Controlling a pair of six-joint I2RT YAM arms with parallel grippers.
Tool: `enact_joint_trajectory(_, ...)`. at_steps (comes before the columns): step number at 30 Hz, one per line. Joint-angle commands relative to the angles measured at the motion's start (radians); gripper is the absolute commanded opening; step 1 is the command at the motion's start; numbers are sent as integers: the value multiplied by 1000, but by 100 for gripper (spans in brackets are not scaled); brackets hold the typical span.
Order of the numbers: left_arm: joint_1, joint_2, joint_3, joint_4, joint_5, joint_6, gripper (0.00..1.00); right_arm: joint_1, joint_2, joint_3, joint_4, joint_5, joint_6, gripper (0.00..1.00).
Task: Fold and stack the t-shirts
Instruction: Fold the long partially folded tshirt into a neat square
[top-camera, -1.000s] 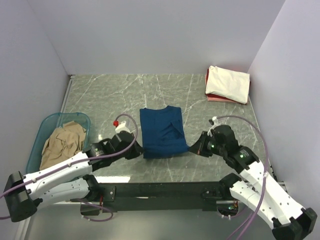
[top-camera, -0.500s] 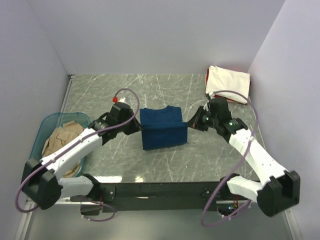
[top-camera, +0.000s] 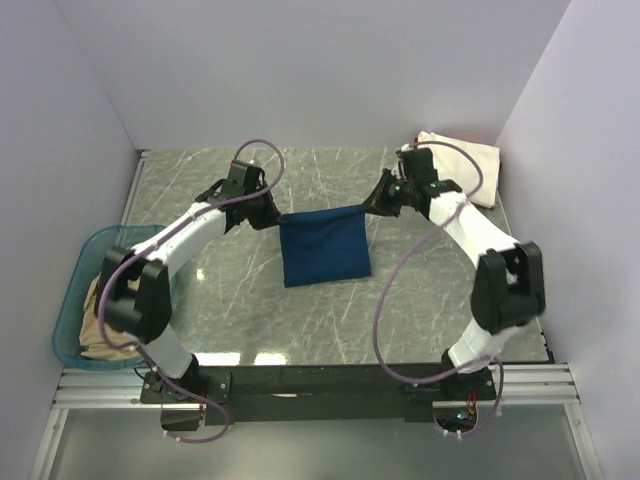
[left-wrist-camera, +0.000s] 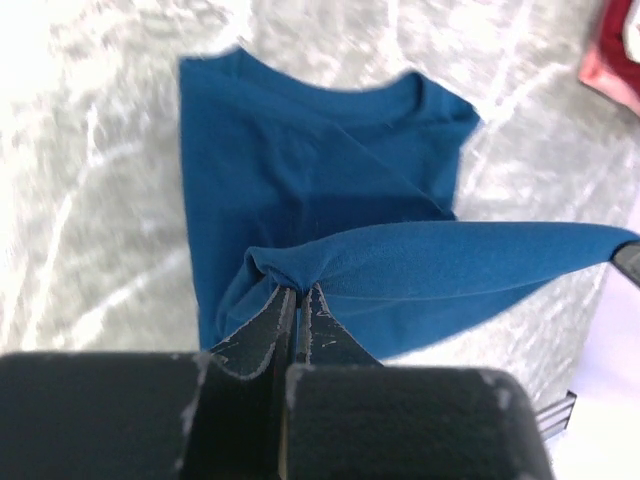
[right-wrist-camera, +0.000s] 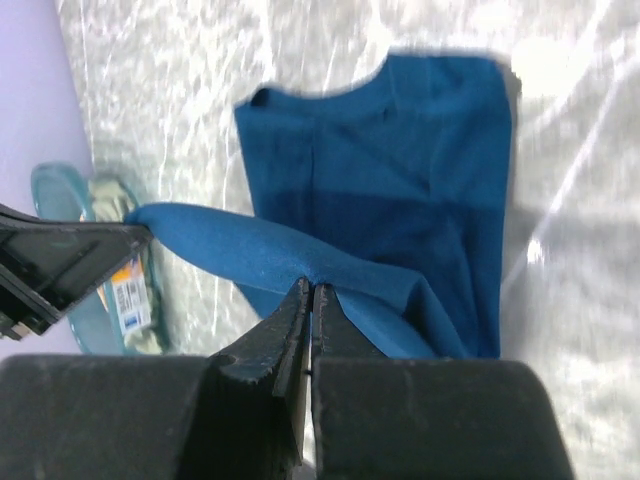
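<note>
The navy blue t-shirt (top-camera: 323, 248) lies mid-table, folded over on itself, its lifted hem edge stretched taut between both grippers. My left gripper (top-camera: 272, 217) is shut on the shirt's left corner; in the left wrist view (left-wrist-camera: 298, 290) the cloth (left-wrist-camera: 330, 150) bunches at the fingertips. My right gripper (top-camera: 368, 208) is shut on the right corner; in the right wrist view (right-wrist-camera: 312, 285) the shirt (right-wrist-camera: 400, 170) lies below with its collar at the far end. A cream t-shirt (top-camera: 462, 162) rests on a red one at the back right. A tan t-shirt (top-camera: 98, 310) sits in the tub.
The teal plastic tub (top-camera: 95, 250) stands at the left edge, also visible in the right wrist view (right-wrist-camera: 62, 190). Walls enclose the table at left, back and right. The red shirt's corner (left-wrist-camera: 615, 60) shows in the left wrist view.
Both grippers have carried the shirt's near hem up and away from the bases toward the collar end, so the shirt is now doubled over and looks shorter.
</note>
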Motion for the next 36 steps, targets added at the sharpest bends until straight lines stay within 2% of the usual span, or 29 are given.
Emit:
enact_joint_trajectory(1,44,102,78,33,56,44,0,-21,139,127,25,-29,-23,0)
enact_joint_trajectory(10,133,344,276,38,136,42,0,-65,437,380,-29,-50,-46,0)
enact_joint_trajectory(12,139,368,313,25,127,42,1,-70,468,431,-44,-56,-61,13)
enact_joint_trajectory(14,146,389,345,15,114,49,12,-82,505,492,-81,-56,-69,30)
enact_joint_trajectory(16,156,403,374,-2,119,67,31,-91,511,524,-102,-55,-79,36)
enact_joint_trajectory(17,165,403,400,-4,124,73,52,-96,500,523,-102,-38,-82,42)
enact_joint_trajectory(18,169,394,410,-5,122,79,60,-97,467,515,-101,-24,-82,44)
enact_joint_trajectory(20,174,380,425,1,131,101,67,-96,428,474,-95,2,-90,47)
enact_joint_trajectory(24,174,342,404,5,140,92,63,-73,321,362,-61,69,-111,48)
enact_joint_trajectory(27,168,332,350,19,114,52,59,-56,336,345,-58,89,-133,48)
enact_joint_trajectory(32,163,371,325,35,105,50,53,-33,431,467,-90,97,-170,48)
enact_joint_trajectory(36,160,412,339,50,108,61,53,-19,535,575,-127,128,-184,48)
